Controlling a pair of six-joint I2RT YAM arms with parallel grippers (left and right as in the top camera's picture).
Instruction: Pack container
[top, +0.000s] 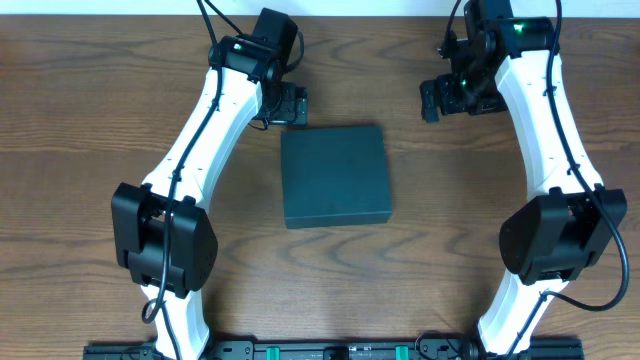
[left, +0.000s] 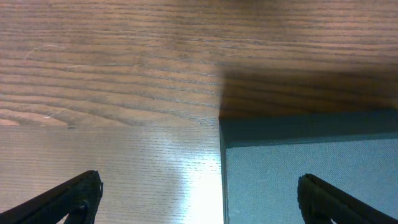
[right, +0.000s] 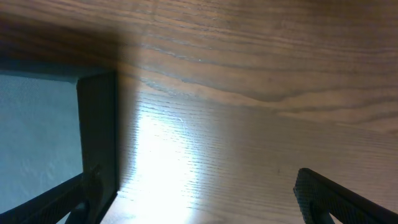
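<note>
The container (top: 334, 176) is a dark teal-green square box lying shut in the middle of the table. My left gripper (top: 290, 104) is open just beyond its far left corner; in the left wrist view the box's corner (left: 311, 168) lies under my right finger, and the jaws (left: 199, 196) are wide apart and empty. My right gripper (top: 452, 97) is open, above the table to the far right of the box. In the right wrist view the box's side (right: 96, 124) shows at the left, by my left finger, and the jaws (right: 193, 196) hold nothing.
The brown wooden table (top: 90, 120) carries nothing else in view. The arms' bases stand along the near edge (top: 330, 348). A pale wall strip runs along the far edge.
</note>
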